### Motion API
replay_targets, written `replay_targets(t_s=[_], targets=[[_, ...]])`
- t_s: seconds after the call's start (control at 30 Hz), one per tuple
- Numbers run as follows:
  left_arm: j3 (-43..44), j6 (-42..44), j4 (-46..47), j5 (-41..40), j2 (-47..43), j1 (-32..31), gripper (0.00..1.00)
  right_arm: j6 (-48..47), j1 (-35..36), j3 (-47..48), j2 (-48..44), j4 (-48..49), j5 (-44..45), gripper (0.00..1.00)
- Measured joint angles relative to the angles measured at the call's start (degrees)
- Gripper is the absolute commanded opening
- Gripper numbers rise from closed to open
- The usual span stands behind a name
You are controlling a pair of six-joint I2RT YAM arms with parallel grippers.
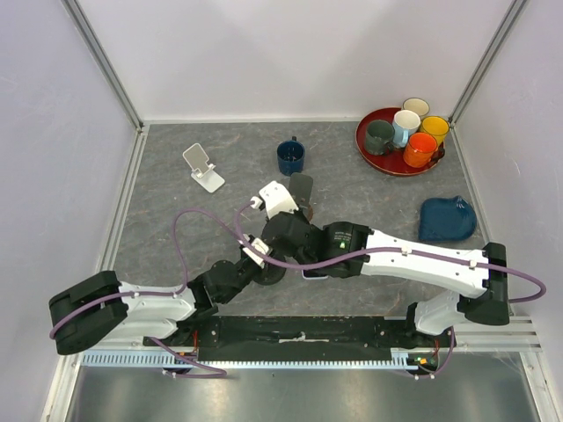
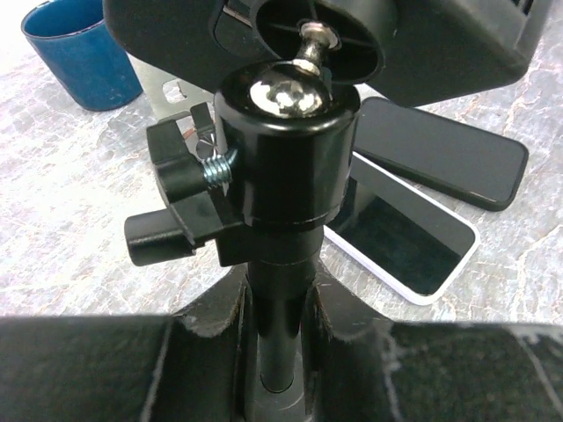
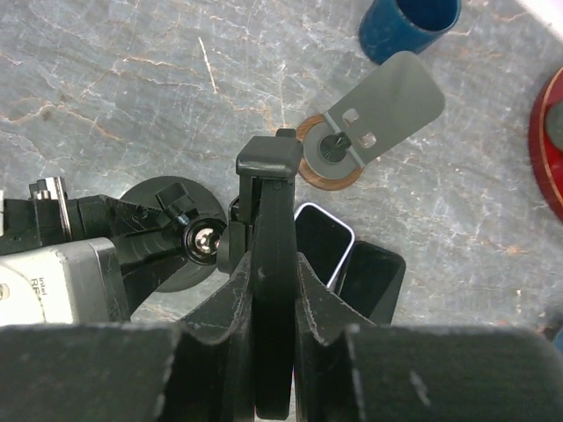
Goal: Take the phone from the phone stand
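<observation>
A black phone stand with a round base (image 3: 167,237) and an upright post (image 2: 281,202) stands mid-table. My left gripper (image 2: 280,308) is shut on the post just below its ball-joint head; in the top view the left gripper (image 1: 264,259) sits beside the right wrist. The stand's black holder (image 2: 422,53) fills the top of the left wrist view. My right gripper (image 3: 271,290) is shut on a black phone (image 3: 268,229) seen edge-on, with the holder's clamp over its top end. In the top view the right gripper (image 1: 303,237) hides the phone.
A white-edged phone (image 2: 400,233) and a black phone (image 2: 449,154) lie flat beside the stand. A grey stand on a copper base (image 3: 387,105), a white stand (image 1: 204,167), a blue mug (image 1: 290,156), a red tray (image 1: 374,163) of mugs and a blue cloth (image 1: 447,220) lie beyond.
</observation>
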Motion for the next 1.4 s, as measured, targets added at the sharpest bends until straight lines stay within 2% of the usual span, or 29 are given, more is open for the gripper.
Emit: replay_targets(t_s=[0.27, 0.33, 0.43, 0.57, 0.67, 0.73, 0.83, 0.87, 1.07, 1.23, 1.4], targets=[[-1.0, 2.0, 1.0, -2.1, 1.2, 0.0, 0.02, 2.6, -5.0, 3.2, 2.3, -3.4, -8.7, 0.0], [-1.0, 2.0, 0.7, -2.7, 1.4, 0.0, 0.02, 2.7, -6.0, 3.9, 3.1, -3.8, -10.2, 0.2], [-1.1, 2.0, 0.4, -2.7, 1.2, 0.0, 0.02, 2.5, -6.3, 4.3, 3.3, -4.1, -11.3, 0.25], [-1.7, 2.0, -0.9, -2.9, -0.7, 0.1, 0.02, 2.1, -6.3, 4.4, 2.8, -3.7, -13.5, 0.53], [-2.5, 0.5, -3.2, -5.0, -2.4, 1.1, 0.02, 1.0, -5.7, 4.4, 0.0, -2.1, -16.9, 0.65], [-2.7, -0.5, -5.4, -6.3, -4.4, 1.8, 0.02, -0.1, -5.4, 3.5, -3.6, 1.6, -19.0, 0.67], [-2.7, -1.7, -7.5, -6.7, -6.1, 2.1, 0.02, -2.6, -5.4, -1.0, -10.6, 8.5, -21.9, 0.74], [-2.7, -2.2, -8.1, -6.6, -6.6, 2.2, 0.02, -4.0, -5.4, -3.3, -13.1, 11.2, -22.6, 0.79], [-3.8, -4.6, -11.9, -1.2, -11.9, 5.0, 0.02, -16.7, -5.8, -22.0, -27.3, 25.8, -25.7, 0.98], [-4.7, -7.3, -14.0, 9.5, -15.6, 10.3, 0.02, -26.9, -9.7, -32.8, -34.5, 32.0, -34.0, 0.98], [-4.9, -9.4, -14.8, 19.7, -16.8, 13.9, 0.02, -33.3, -16.7, -36.0, -34.7, 33.7, -47.5, 0.98]])
